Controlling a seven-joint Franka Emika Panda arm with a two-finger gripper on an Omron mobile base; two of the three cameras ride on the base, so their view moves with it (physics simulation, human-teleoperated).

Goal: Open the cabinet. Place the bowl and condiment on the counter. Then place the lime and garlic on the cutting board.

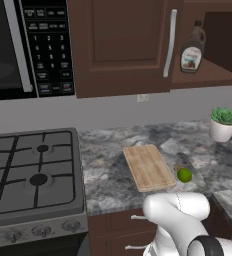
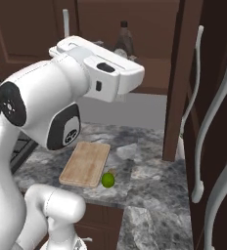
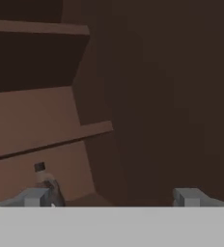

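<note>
Granite counter (image 1: 113, 150) below open cabinet (image 1: 208, 75). Condiment bottle (image 1: 192, 50) upright on lower shelf, low and left of gripper (image 3: 111, 198). Fingers spread wide, holding nothing. Lime (image 1: 184, 175) beside cutting board (image 1: 148, 167).

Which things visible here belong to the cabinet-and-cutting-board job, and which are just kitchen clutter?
Job:
open cabinet
condiment bottle on its lower shelf
lime on the counter, beside the board
cutting board
gripper, open, facing the shelves

Lying about:
potted plant
stove
microwave
</note>
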